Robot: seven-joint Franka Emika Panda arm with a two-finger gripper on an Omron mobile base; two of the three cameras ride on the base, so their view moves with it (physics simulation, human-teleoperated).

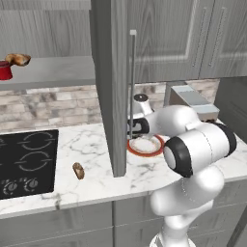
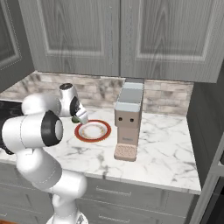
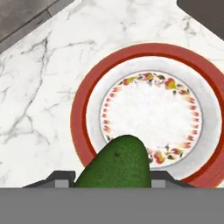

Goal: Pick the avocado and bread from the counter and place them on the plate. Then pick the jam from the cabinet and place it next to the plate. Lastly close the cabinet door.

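My gripper (image 3: 114,180) is shut on the avocado (image 3: 118,162), a dark green lump that juts out between the jaws. It hangs over the near edge of the plate (image 3: 83,109), which has an orange-red rim and a white centre. From the right base view, the gripper (image 2: 79,117) holds the avocado (image 2: 75,119) just left of the plate (image 2: 103,135). The bread (image 1: 78,170), a small brown roll, lies on the marble counter (image 1: 91,144) left of the open cabinet door (image 1: 110,87). The red jam (image 1: 5,71) stands on the cabinet shelf (image 1: 53,72).
A golden pastry (image 1: 18,59) sits beside the jam. The black cooktop (image 1: 24,159) fills the counter's left end. A coffee machine (image 2: 128,122) stands just right of the plate. The open door and its bar handle (image 1: 132,82) hang over the counter close to my arm.
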